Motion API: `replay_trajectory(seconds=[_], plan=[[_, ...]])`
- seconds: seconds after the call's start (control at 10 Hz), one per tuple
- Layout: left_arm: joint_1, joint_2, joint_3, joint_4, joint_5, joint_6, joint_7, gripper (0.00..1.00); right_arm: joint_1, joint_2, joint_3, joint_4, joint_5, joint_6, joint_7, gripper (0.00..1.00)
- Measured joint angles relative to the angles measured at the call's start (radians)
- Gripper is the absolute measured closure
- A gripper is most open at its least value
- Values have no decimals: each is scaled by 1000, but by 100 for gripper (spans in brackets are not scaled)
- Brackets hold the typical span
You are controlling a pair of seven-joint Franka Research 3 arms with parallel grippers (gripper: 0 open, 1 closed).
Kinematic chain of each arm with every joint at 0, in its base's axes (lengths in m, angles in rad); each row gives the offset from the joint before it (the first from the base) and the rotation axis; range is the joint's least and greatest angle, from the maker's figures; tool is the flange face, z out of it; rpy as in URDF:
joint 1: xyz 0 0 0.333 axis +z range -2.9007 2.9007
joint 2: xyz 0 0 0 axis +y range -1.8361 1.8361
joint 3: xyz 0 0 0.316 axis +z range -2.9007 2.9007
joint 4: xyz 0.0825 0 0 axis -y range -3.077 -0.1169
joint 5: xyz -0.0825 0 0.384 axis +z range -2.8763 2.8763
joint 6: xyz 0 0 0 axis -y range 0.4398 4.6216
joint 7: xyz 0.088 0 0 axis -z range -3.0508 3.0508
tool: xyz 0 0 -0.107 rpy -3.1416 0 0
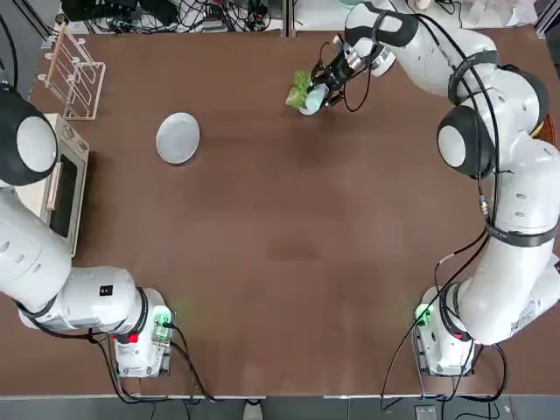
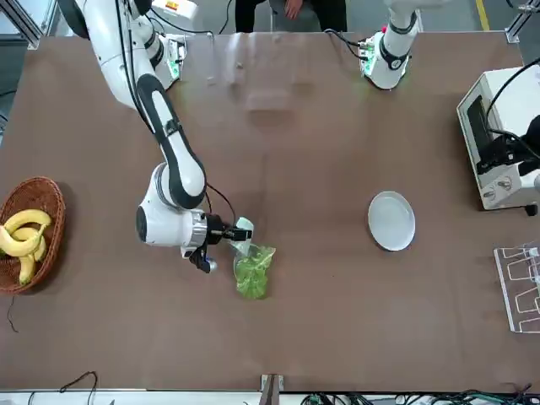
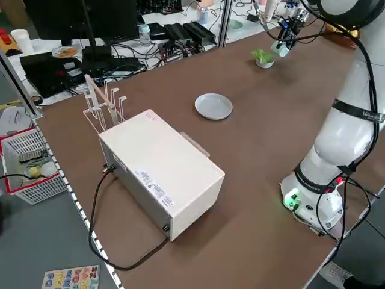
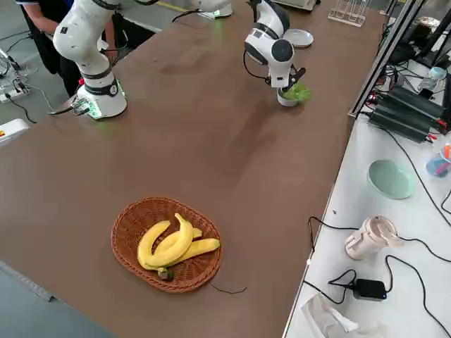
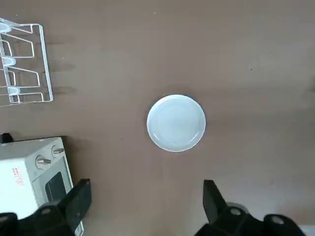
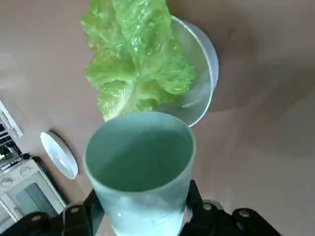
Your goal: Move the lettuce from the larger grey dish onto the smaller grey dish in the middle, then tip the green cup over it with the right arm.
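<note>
Illegible label on white oven (image 3: 157,191)

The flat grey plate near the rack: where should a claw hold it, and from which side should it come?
Take the larger grey dish by its shallow rim, probably from straight above: it lies flat and empty, so only the edge offers a hold. The open left claw hangs over it; the right claw holds the green cup.

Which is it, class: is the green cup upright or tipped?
Tipped: the right tool holds the green cup with its mouth turned toward the lettuce.
</note>
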Motion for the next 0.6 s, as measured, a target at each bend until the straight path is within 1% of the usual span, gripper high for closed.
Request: replay_trajectory(seconds=[0.2,0.3,0.4,0.6], plan=[[-1,0,-1,0,0,0,0,0,-32,0,-5,-7,-11,-26,-362,31],[-1,0,-2,0,0,0,0,0,-64,-5,-9,-15,-16,-27,-565,31],[-1,0,-2,0,0,0,0,0,-109,-17,-12,-28,-19,-29,-777,31],[-2,0,-3,0,0,0,0,0,-224,-65,-14,-81,-23,-38,-1199,31]])
